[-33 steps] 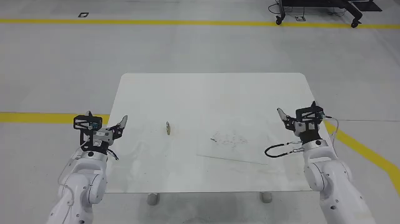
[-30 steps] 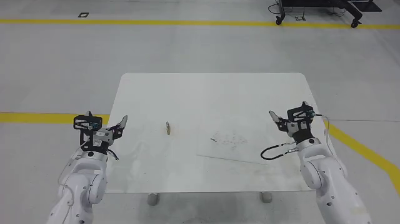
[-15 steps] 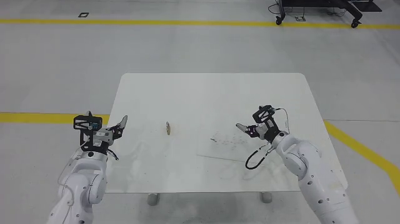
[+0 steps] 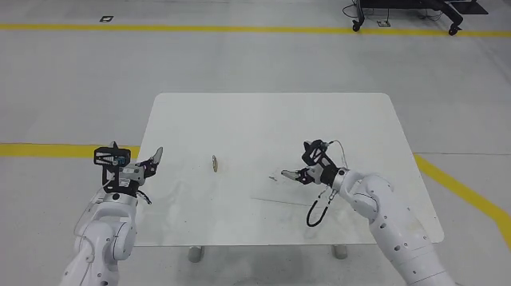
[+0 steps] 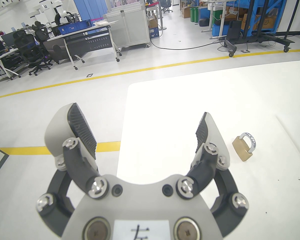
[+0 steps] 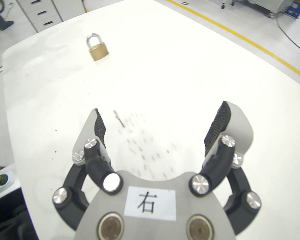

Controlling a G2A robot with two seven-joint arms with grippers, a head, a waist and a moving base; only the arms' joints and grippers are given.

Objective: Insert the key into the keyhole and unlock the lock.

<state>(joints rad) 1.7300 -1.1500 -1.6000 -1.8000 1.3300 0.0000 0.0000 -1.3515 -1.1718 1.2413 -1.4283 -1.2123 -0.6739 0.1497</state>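
As the surface (image 4: 319,118) was read from its left edge, the left gripper (image 5: 140,123) was found at that edge, spread wide with nothing held. The lock (image 4: 214,163) was seen resting between the left edge and the middle, with its shackle closed. Its brass body was judged compact, rigid and heavy for its bulk, with smooth faces that could slip. It would best be clamped across the flat sides, with the keyhole end left free. The keyhole itself could not be made out. Near the middle, toward the front edge, the key (image 6: 118,118) was laid flat. It was judged to be thin, light, stiff metal, awkward to lift off a hard top, and best pinched at its head so that the blade was left exposed. The right gripper (image 6: 162,116) was poised just beside it, opened wide and empty.
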